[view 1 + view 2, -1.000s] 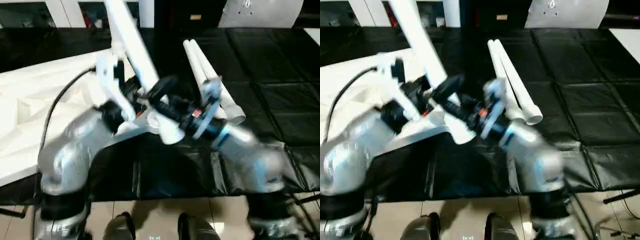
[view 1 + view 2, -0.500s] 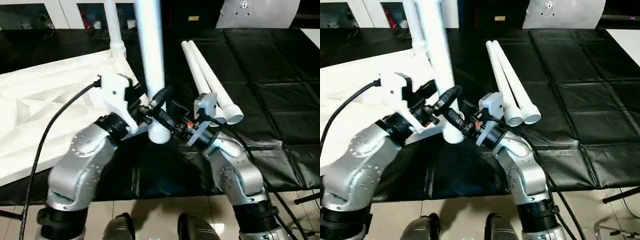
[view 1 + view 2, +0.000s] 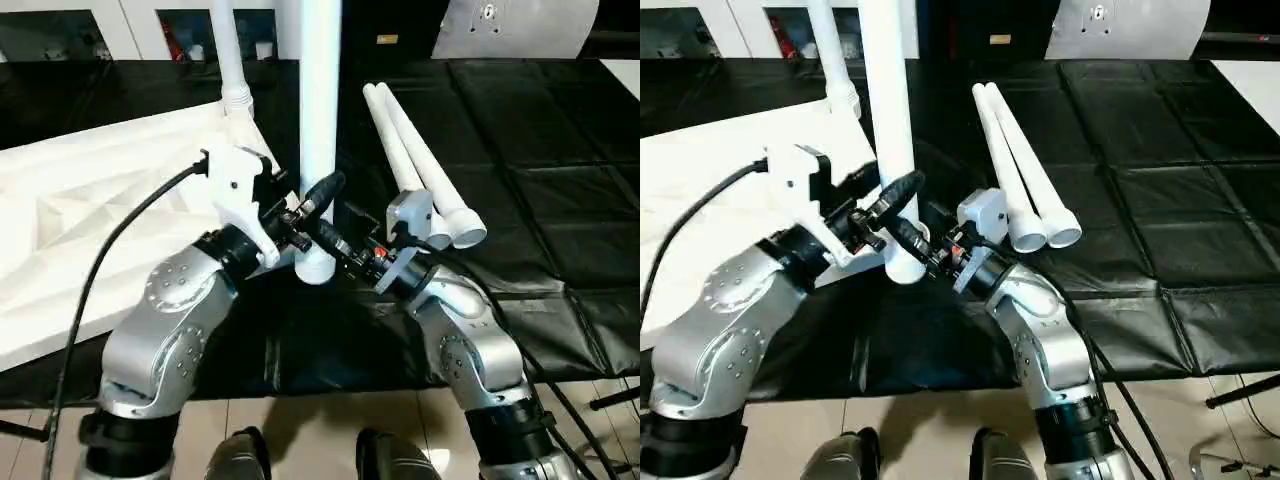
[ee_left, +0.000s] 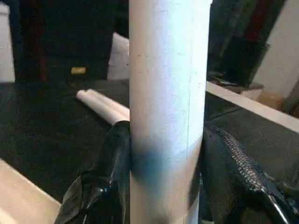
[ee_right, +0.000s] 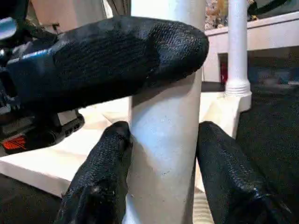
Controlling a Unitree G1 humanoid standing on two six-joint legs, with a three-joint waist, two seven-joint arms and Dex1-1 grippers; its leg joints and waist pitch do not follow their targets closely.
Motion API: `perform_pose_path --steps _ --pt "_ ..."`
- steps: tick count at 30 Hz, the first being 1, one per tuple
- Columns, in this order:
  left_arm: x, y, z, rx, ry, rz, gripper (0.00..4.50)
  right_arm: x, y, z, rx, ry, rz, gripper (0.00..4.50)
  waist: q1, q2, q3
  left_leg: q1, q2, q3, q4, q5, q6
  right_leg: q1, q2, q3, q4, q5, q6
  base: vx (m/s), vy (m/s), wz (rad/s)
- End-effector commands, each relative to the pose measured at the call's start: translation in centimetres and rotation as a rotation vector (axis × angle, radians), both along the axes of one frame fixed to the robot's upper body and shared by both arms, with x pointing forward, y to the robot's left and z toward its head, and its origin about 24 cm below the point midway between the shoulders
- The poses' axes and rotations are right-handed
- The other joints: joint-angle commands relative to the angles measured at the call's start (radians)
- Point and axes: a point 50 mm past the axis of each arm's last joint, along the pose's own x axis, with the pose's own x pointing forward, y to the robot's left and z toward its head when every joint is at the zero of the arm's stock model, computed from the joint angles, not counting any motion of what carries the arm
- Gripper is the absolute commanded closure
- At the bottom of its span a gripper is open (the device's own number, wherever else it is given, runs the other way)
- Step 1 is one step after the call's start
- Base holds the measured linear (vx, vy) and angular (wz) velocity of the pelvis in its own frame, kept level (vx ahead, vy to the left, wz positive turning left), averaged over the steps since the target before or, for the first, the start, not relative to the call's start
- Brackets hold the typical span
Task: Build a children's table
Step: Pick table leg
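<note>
Lying ribbed side up on the black mat point(image 3: 560, 200), the white tabletop point(image 3: 90, 220) fills the left of the scene, with one leg point(image 3: 228, 55) already standing upright in its far corner socket. Just right of it, the left gripper point(image 3: 305, 205) clamps its black fingers point(image 4: 105, 168) around the lower part of a second white leg point(image 3: 320, 120), held nearly vertical with its open end just above the mat near the tabletop's corner. From the other side, the right gripper point(image 5: 163, 168) grasps the same leg, fingers point(image 5: 100, 172) pressed to either side. Farther right, two spare legs point(image 3: 420, 165) lie side by side, touching, on the mat.
</note>
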Motion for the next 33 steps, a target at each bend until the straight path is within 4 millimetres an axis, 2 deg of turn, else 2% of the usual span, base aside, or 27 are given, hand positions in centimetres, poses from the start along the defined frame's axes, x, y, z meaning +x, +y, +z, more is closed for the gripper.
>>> perform_pose_path --steps 1,7,8,10,14,17,20,23,26,28,29,31,33 --pt "0.0 -0.6 0.3 -0.029 0.015 -0.011 2.62 0.3 0.1 0.6 -0.001 -0.027 -0.023 2.70 -0.002 0.006 -0.094 0.024 0.007 -0.002 -0.061 -0.263 0.002 0.051 -0.044 0.026 -0.076 -0.275 -0.168 0.000 0.000 0.00" --pt "0.7 -0.1 0.7 -0.058 0.029 0.050 2.62 0.6 0.1 0.8 0.006 -0.013 -0.020 2.70 -0.001 0.004 -0.099 0.022 0.006 -0.001 -0.058 -0.232 0.017 0.053 -0.043 0.025 -0.074 -0.240 -0.171 0.000 0.000 0.00" --pt "0.9 0.0 0.8 -0.057 0.028 0.063 2.62 0.7 0.0 0.8 0.008 -0.007 -0.020 2.35 -0.002 0.002 -0.099 0.022 0.006 -0.001 -0.057 -0.228 0.018 0.054 -0.043 0.025 -0.074 -0.234 -0.172 0.000 0.000 0.00" --pt "1.4 0.4 1.0 -0.061 0.027 0.087 2.62 1.1 -0.2 0.8 -0.018 -0.003 -0.040 2.00 -0.001 0.003 -0.102 0.023 0.004 0.000 -0.055 -0.206 0.023 0.054 -0.042 0.025 -0.070 -0.206 -0.180 0.000 0.000 0.00" --pt "2.3 1.4 1.6 -0.055 0.016 0.128 2.64 1.3 -0.7 0.7 -0.054 0.018 -0.011 1.72 0.000 0.003 -0.102 0.023 0.003 0.000 -0.054 -0.203 0.023 0.058 -0.042 0.025 -0.069 -0.201 -0.183 0.000 0.000 0.00" --pt "2.7 1.9 2.0 -0.055 0.013 0.132 2.64 1.4 -1.2 0.9 -0.058 0.024 -0.007 1.52 0.001 0.004 -0.106 0.022 0.002 0.000 -0.051 -0.177 0.034 0.060 -0.042 0.025 -0.064 -0.155 -0.194 0.000 0.000 0.00" --pt "3.1 2.3 2.4 -0.068 0.025 0.112 2.64 1.5 -1.9 1.6 0.002 0.049 -0.007 1.21 0.003 0.005 -0.107 0.023 0.002 0.001 -0.050 -0.167 0.041 0.061 -0.041 0.024 -0.062 -0.134 -0.212 0.000 0.000 0.00" --pt "3.5 2.7 2.5 -0.062 0.050 0.062 2.64 1.6 -3.0 2.6 0.063 0.077 0.013 0.96 0.005 0.006 -0.104 0.026 0.001 0.002 -0.050 -0.172 0.046 0.060 -0.040 0.024 -0.063 -0.143 -0.219 0.000 0.000 0.00" --pt "3.6 3.1 2.5 -0.073 0.069 0.013 2.64 1.6 -3.7 3.2 0.078 0.092 0.040 0.71 0.007 0.007 -0.105 0.027 0.001 0.002 -0.050 -0.176 0.037 0.061 -0.042 0.023 -0.063 -0.156 -0.217 0.000 0.000 0.00" --pt "3.5 3.4 2.7 -0.114 0.102 -0.100 2.64 1.9 -4.9 3.8 0.070 0.145 0.050 0.54 0.009 0.005 -0.104 0.026 -0.004 0.002 -0.050 -0.163 0.033 0.063 -0.040 0.024 -0.062 -0.160 -0.221 0.000 0.000 0.00" --pt "3.4 3.4 2.9 -0.131 0.113 -0.136 2.64 2.0 -5.3 4.0 0.066 0.149 0.055 0.54 0.010 0.006 -0.103 0.028 -0.003 0.004 -0.049 -0.172 0.023 0.060 -0.041 0.024 -0.062 -0.175 -0.223 0.000 0.000 0.00" --pt "3.2 3.5 3.4 -0.156 0.117 -0.262 2.64 2.3 -6.3 4.6 0.043 0.166 0.088 0.39 0.011 0.003 -0.103 0.028 -0.004 0.004 -0.049 -0.173 0.023 0.060 -0.041 0.024 -0.064 -0.182 -0.224 0.000 0.000 0.00" --pt "3.0 3.5 3.6 -0.159 0.115 -0.305 2.64 2.4 -6.5 4.8 0.045 0.178 0.101 0.18 0.012 0.005 -0.102 0.028 -0.003 0.004 -0.049 -0.173 0.024 0.059 -0.042 0.024 -0.064 -0.187 -0.225 0.000 0.000 0.00"
